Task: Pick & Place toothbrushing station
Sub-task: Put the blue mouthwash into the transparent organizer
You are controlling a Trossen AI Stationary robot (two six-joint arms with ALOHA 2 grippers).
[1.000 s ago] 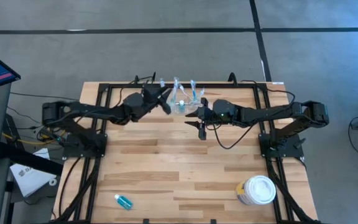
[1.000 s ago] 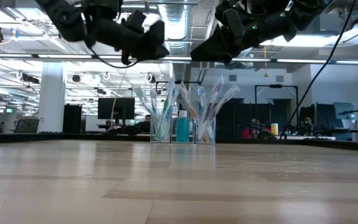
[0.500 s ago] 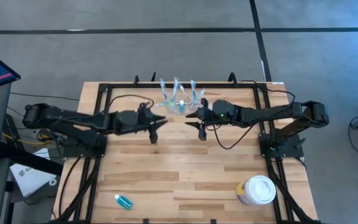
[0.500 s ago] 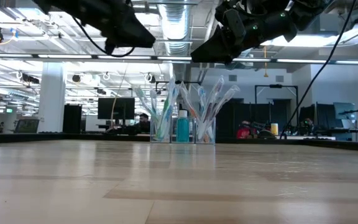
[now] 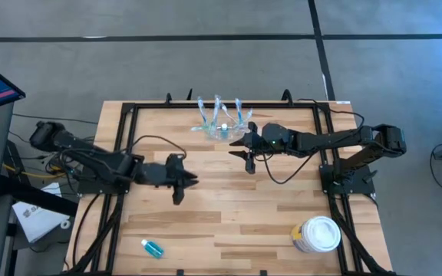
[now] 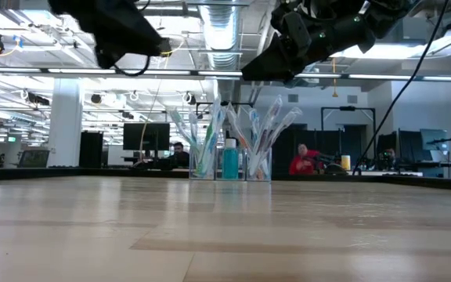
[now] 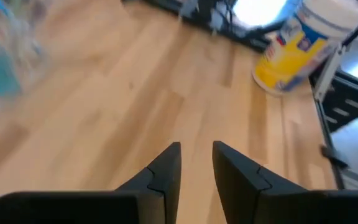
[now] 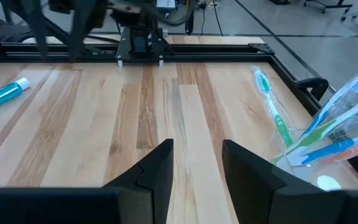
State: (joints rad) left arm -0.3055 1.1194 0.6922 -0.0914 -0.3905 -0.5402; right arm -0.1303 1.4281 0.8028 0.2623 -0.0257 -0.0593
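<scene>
Pale wood-plank surface (image 5: 229, 207) framed by black rails, grey floor all around; the toothbrushing station (image 5: 221, 121) stands at the far edge, near the middle, upright, clear plastic bristling with wrapped toothbrushes and a blue bottle at its centre, nothing gripping it; the right gripper (image 5: 249, 153) hovers just beside it, on the near side, jaws apart with only bare planks between them; the left gripper (image 5: 181, 181) is well apart from the station, out over the left half of the surface, jaws a narrow gap apart and empty; a white-lidded tub (image 5: 316, 234) with a yellow label sits at the near right corner; a small blue tube (image 5: 153, 248) lies at the near left; beyond, an open office hall with ceiling ducts and monitors, and a person in red (image 6: 299, 161) seated far back.
</scene>
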